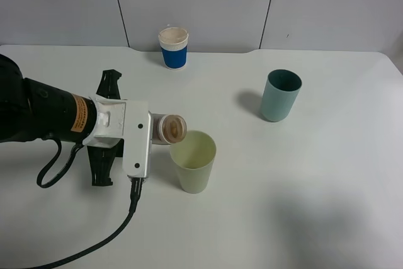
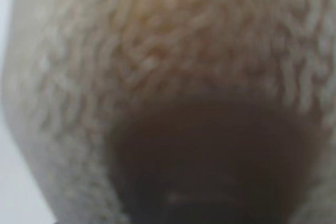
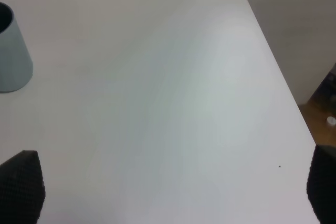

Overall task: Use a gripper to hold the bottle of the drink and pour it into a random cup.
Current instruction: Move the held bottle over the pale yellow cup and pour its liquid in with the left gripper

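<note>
In the exterior high view my left gripper (image 1: pixel 148 135), a white claw on a black body with an orange label, is shut on the bottle of the drink (image 1: pixel 170 128). The bottle lies nearly on its side, and brown shows inside its open neck. Its mouth points at the far-left rim of the pale yellow-green cup (image 1: pixel 194 161), almost touching it. I see no stream. The left wrist view is filled by a blurred close-up of the bottle (image 2: pixel 173 66), pale above and dark brown below. My right gripper (image 3: pixel 173 192) is open over bare table, its black fingertips (image 3: pixel 21 187) far apart.
A teal-grey tumbler (image 1: pixel 281 95) stands right of the middle and also shows in the right wrist view (image 3: pixel 10 51). A white paper cup with a blue sleeve (image 1: pixel 174 47) stands at the back by the wall. The table's edge (image 3: pixel 283 87) runs near my right gripper.
</note>
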Controlling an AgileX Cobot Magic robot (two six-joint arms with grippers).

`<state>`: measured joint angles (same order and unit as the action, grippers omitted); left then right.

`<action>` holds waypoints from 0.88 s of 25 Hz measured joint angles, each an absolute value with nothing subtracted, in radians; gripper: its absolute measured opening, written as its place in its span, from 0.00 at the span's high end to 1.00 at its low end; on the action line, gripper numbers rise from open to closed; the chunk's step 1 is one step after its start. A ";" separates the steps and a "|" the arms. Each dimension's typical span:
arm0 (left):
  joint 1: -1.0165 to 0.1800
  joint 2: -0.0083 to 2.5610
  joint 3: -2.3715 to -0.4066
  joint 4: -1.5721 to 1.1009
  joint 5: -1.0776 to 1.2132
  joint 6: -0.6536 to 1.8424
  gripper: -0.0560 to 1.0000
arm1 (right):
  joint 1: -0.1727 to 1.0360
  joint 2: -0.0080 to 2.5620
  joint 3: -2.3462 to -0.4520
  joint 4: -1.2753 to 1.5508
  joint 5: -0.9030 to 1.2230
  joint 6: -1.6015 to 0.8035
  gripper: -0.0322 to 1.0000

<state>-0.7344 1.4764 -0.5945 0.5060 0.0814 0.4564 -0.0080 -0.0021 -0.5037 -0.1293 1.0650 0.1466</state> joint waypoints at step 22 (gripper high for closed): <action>-0.742 1.508 -0.641 0.635 0.185 0.453 0.63 | -0.008 -0.002 -0.504 -0.129 1.065 0.147 0.00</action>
<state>-0.7417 1.5082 -0.6413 0.6354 0.1852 0.4525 -0.0080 -0.0021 -0.5037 -0.1293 1.0650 0.1466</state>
